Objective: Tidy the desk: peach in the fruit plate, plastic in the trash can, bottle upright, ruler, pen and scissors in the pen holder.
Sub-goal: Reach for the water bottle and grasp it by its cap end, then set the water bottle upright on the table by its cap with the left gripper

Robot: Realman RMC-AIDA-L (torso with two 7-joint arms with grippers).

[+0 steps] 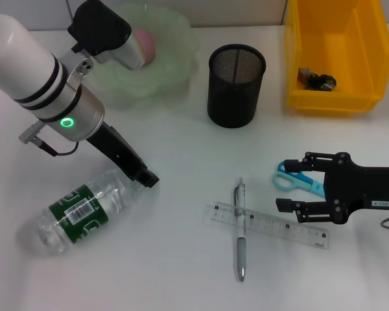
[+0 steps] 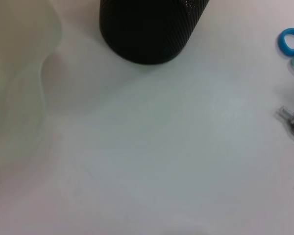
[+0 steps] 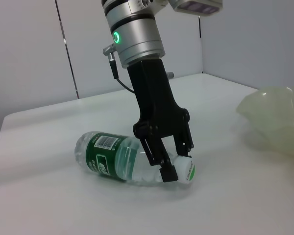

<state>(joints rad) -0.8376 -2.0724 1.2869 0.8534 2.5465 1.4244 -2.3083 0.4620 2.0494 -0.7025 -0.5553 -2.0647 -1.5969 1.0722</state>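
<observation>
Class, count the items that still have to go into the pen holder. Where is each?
3. The pen lies crosswise on the ruler at the table's front. The scissors lie beside the right gripper. The holder's inside isn't fully visible.

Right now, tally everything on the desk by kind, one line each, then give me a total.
Fruit: 1, peach
Containers: 3, fruit plate, pen holder, yellow bin
Bottles: 1, bottle lying down, left gripper at its neck
Stationery: 3, ruler, pen, scissors by the right gripper
Scrap: 1, dark piece in the bin
Total: 9
</observation>
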